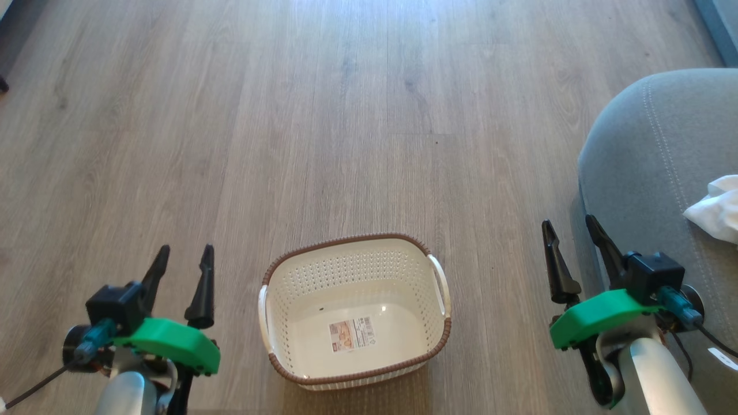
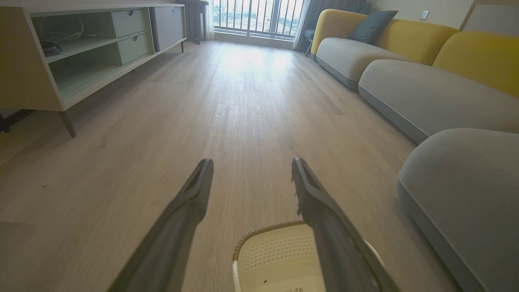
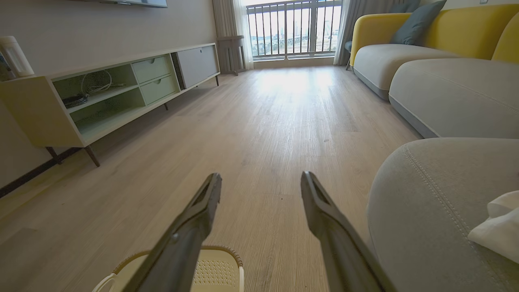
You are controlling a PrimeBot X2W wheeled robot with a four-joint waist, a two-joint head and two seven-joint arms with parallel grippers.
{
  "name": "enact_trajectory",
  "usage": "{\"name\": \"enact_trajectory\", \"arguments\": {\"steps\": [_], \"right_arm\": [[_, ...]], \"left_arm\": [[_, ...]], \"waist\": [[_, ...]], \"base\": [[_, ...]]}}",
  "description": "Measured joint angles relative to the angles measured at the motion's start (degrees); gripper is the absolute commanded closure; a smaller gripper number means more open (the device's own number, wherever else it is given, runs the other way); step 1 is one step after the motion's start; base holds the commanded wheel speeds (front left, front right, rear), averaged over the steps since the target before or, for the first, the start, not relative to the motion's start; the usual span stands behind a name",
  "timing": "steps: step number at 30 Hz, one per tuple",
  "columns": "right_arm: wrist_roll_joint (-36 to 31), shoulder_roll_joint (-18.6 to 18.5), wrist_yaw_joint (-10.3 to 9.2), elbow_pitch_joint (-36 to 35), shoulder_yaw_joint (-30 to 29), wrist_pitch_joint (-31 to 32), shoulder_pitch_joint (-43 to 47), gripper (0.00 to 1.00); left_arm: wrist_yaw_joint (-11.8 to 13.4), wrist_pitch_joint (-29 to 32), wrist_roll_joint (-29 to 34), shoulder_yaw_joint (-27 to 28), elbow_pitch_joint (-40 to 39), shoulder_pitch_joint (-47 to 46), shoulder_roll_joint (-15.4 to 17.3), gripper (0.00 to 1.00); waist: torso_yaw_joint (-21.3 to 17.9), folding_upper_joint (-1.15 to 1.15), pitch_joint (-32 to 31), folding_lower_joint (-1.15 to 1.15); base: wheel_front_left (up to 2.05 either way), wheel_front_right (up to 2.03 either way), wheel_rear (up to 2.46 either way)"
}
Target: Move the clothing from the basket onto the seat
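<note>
Cream perforated basket (image 1: 346, 271) w/ brown rim; grey seat (image 1: 634, 173) (pale stitching); white cloth (image 1: 718, 210).

Head view: steeply downward from above onto the floor (image 1: 346, 115), basket (image 1: 346, 271) near, seat (image 1: 634, 173) at right. Left and right wrist views: low, close above the floor, facing the far window (image 2: 259, 16). All three share basket and seat; the wrist pair also shares the left-hand cabinet (image 2: 20, 81).
</note>
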Motion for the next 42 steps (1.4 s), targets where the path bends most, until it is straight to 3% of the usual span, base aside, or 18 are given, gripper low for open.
{"name": "enact_trajectory", "arguments": {"steps": [12,13,19,42], "right_arm": [[-0.09,0.27,0.00,0.05,0.02,0.00,-0.03,0.00],[-0.09,0.27,0.00,0.23,0.03,0.02,-0.02,1.00],[0.63,0.29,0.00,4.67,0.07,0.58,3.17,1.00],[15.08,0.30,0.00,3.31,-1.15,4.02,3.31,1.00]], "left_arm": [[0.00,0.00,0.32,0.86,0.10,0.02,-0.44,0.00],[0.01,0.00,0.31,0.80,0.27,0.02,-0.46,1.00],[0.02,0.62,-0.29,0.60,4.63,3.40,-0.87,1.00],[0.02,4.12,-14.21,0.88,3.50,3.63,-1.21,1.00]], "waist": [[-0.36,0.00,0.66,0.01],[-0.35,0.00,0.71,0.00],[-0.41,0.00,0.69,0.00],[-0.94,0.00,0.36,0.01]], "base": [[0.00,0.00,0.00],[0.00,0.00,0.00],[0.00,0.00,0.00],[0.00,0.00,0.00]]}}
